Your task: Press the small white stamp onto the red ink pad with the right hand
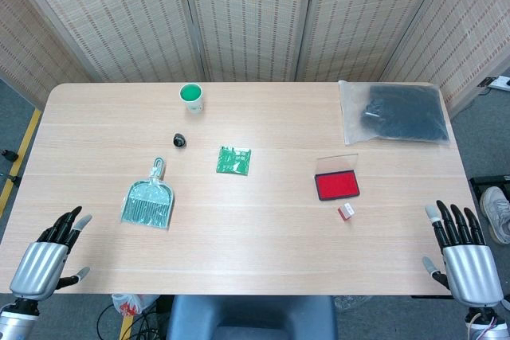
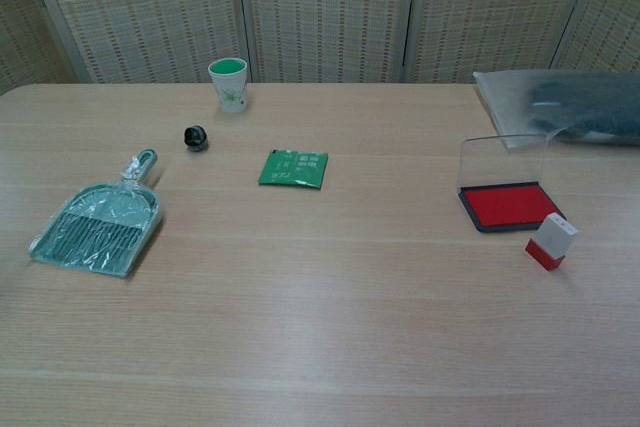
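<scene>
Head view: right hand [image 1: 466, 254] spread, holding nothing; stamp [image 1: 346, 211] ahead-left beside lid-up ink pad [image 1: 336, 185], easing approach.

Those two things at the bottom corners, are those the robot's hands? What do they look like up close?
Yes. The left hand and right hand match: each has a shiny silver metal shell for the palm and back, with slim black fingers, the index one ending in a pale grey tip. The thumbs are grey-tipped too. A black wrist section shows below each. Cables are visible at the right wrist, but no markings.
</scene>
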Available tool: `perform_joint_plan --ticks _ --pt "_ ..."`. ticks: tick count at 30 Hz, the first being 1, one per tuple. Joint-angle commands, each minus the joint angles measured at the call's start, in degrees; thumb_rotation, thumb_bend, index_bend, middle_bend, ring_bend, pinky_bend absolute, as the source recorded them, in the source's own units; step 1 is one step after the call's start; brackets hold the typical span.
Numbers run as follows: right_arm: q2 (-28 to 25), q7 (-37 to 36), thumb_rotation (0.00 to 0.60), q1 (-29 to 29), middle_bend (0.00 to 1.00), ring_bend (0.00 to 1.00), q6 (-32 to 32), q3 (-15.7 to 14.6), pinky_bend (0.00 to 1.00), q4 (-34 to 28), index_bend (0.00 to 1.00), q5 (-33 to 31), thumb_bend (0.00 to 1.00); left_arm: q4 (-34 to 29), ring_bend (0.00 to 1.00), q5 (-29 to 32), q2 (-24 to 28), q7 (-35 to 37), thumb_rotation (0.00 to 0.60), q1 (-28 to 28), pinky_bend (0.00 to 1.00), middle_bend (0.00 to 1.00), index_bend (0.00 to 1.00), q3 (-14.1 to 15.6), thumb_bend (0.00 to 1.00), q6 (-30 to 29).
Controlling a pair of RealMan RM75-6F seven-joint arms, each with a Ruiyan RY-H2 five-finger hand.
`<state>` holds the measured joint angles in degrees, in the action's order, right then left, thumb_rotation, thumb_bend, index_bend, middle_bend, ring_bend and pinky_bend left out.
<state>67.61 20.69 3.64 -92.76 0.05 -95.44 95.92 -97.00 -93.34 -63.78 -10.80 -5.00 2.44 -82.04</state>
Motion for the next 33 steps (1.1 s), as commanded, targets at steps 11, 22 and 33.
perform_joint_plan --ticks 11,22,33 --pt "-0.7 -1.6 0.6 -2.0 0.02 0.0 3.9 -0.1 0.0 1.0 0.0 -0.8 0.2 0.0 0.1 -0.1 0.3 0.4 0.6 -0.2 0.28 0.04 0.12 0.3 0.2 -0.3" --pt "-6.1 -2.9 0.6 -14.4 0.0 0.0 24.3 3.8 0.0 2.4 0.13 -8.1 0.2 0.0 0.1 1.7 -0.1 -0.2 0.6 0.0 0.28 0.04 0.12 -0.4 0.2 -0.6" --pt "-3.2 -7.6 0.6 -25.6 0.0 0.0 41.6 5.7 0.0 10.8 0.17 -14.6 0.2 0.8 0.09 5.4 -2.0 -2.7 0.6 -0.5 0.28 0.04 0.12 -1.7 0.2 0.8"
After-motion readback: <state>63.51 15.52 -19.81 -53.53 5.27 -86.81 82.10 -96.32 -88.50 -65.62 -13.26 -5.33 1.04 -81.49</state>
